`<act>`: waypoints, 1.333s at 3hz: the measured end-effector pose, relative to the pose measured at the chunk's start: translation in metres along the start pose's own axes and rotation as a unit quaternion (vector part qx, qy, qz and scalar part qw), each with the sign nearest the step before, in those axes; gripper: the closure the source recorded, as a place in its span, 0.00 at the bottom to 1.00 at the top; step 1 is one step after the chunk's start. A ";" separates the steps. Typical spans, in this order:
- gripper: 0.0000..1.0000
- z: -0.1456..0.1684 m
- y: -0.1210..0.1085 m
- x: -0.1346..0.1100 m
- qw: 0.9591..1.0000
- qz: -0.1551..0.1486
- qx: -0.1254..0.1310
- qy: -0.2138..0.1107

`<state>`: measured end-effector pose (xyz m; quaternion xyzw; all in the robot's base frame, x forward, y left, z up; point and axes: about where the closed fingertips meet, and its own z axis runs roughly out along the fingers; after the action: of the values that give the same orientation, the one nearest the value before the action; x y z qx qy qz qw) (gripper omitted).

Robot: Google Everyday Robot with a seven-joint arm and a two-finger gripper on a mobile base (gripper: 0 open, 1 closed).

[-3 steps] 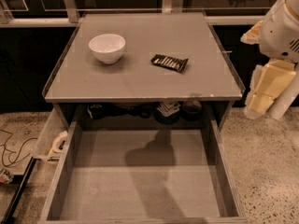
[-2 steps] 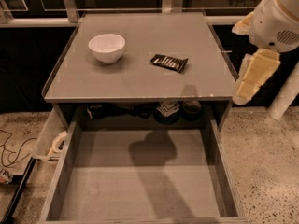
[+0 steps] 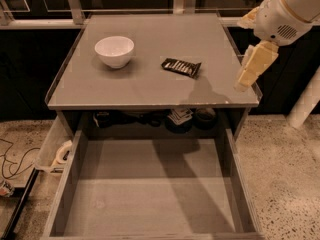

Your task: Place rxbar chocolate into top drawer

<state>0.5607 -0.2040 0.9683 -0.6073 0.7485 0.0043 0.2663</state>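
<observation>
The rxbar chocolate (image 3: 181, 67), a dark wrapper with white lettering, lies flat on the grey table top (image 3: 150, 89), right of centre. The top drawer (image 3: 150, 204) is pulled open below the table's front edge; its grey bottom holds nothing. My gripper (image 3: 246, 83) hangs from the white arm at the table's right edge, about a hand's width right of the bar and above the surface. It holds nothing that I can see.
A white bowl (image 3: 114, 51) stands on the table left of the bar. A small pale side tray (image 3: 56, 151) with a tape roll sticks out at the left. Dark items sit on the shelf (image 3: 150, 119) under the table top. Cables lie on the speckled floor at left.
My arm and gripper have moved left and inward, from beside the table to over its right edge, closer to the bar. The bar, bowl and drawer have not moved.
</observation>
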 end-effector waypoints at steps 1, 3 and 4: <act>0.00 0.025 -0.025 0.002 0.999 0.010 -0.007 -0.030; 0.00 0.066 -0.047 -0.002 0.997 0.027 -0.027 -0.067; 0.00 0.097 -0.064 -0.011 0.993 0.048 -0.050 -0.097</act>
<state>0.6584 -0.1786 0.9101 -0.5800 0.7461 0.1135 0.3065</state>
